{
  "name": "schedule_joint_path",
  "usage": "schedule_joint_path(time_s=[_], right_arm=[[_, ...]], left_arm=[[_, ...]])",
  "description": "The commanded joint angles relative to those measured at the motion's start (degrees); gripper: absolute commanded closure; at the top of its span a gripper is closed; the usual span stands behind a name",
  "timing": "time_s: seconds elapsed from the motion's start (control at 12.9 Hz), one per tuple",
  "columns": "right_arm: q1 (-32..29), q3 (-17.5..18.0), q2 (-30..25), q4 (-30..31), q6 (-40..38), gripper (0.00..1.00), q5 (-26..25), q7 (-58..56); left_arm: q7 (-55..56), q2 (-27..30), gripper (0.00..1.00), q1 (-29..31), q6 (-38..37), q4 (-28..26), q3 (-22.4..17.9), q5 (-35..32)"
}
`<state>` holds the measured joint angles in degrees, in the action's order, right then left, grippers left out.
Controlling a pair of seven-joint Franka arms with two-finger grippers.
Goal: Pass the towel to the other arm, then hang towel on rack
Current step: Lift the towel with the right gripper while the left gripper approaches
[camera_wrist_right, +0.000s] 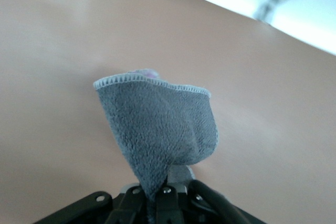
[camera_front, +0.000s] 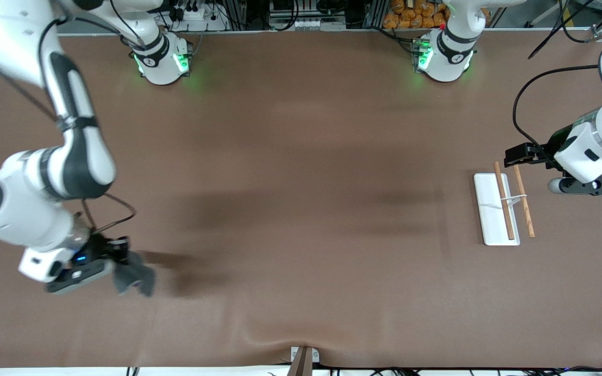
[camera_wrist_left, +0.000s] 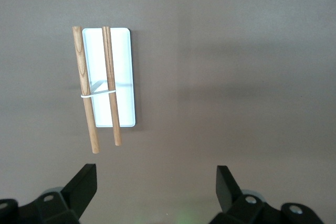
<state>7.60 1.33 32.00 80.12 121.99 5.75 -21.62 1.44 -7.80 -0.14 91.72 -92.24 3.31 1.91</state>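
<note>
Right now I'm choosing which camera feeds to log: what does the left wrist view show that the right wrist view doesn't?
Only the left wrist view shows the rack: a white base plate with two wooden rods joined by a wire, lying on the table, with the left claw open above it, holding nothing. Only the right wrist view shows the towel, grey with a pale edge trim, pinched in the shut right claw and bunched upward. Both share the brown table surface and their own claw's fingers.

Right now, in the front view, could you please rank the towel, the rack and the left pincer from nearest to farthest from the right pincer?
1. Towel: held in the shut right pincer.
2. Rack: toward the left arm's end of the table.
3. Left pincer: open, waiting over the rack's end.
</note>
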Motion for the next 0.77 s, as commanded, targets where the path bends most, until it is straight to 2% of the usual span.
schedule_joint_path(time_s=[0.0, 0.15, 0.46, 0.7], right_arm=[[6.7, -0.9, -1.1, -0.7, 0.4, 1.00, 0.4, -0.1], [12.1, -1.0, -0.6, -2.6, 1.4, 1.00, 0.1, -0.2], [21.2, -1.1, 2.4, -5.0, 12.7, 1.00, -0.2, -0.3], [26.4, -1.1, 4.2, -5.4, 17.8, 1.00, -0.4, -0.7]], left_arm=[[0.9, 0.1, 0.00, -0.2, 0.7, -0.2, 0.0, 0.6], [0.9, 0.0, 0.00, -0.1, 0.7, -0.2, 0.0, 0.6], [1.0, -0.3, 0.00, -0.5, 0.8, -0.1, 0.0, 0.6], [1.5, -0.5, 0.00, -0.8, 0.8, -1.3, 0.2, 0.6]])
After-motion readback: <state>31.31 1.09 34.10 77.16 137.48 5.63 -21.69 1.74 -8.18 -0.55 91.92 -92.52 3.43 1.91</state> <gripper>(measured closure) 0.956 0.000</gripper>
